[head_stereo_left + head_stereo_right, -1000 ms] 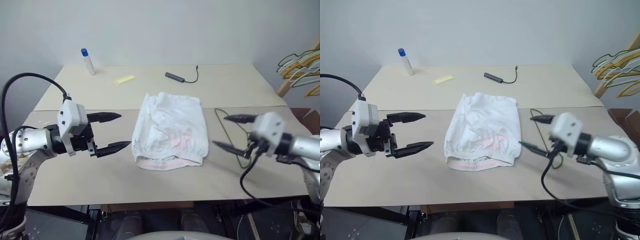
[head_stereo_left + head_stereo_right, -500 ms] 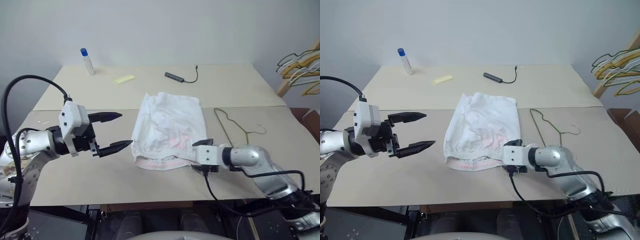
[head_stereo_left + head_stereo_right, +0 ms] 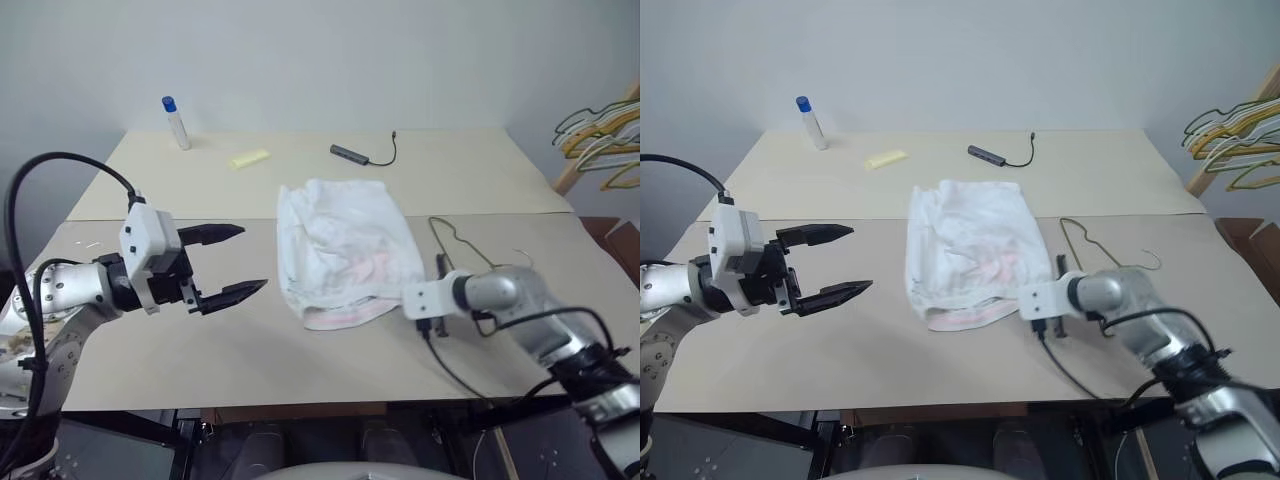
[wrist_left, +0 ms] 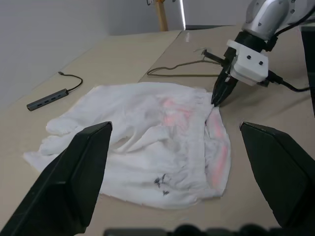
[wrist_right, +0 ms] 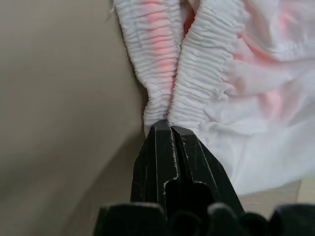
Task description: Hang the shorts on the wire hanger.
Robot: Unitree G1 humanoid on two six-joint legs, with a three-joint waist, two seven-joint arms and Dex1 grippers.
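Soft white shorts (image 3: 345,252) are bunching limply as the right gripper (image 5: 170,129) is pinching their elastic waistband corner, the left gripper (image 3: 232,262) gaping beside them.

No text, label, brand, number or sign can be read in any of the views. A small dark mark is seen on the white cloth of the shorts (image 4: 161,180), on the part lying nearest to the left gripper (image 3: 232,262), but it is too small to be read as letters. The faint pink print on the same cloth is not legible as writing either.
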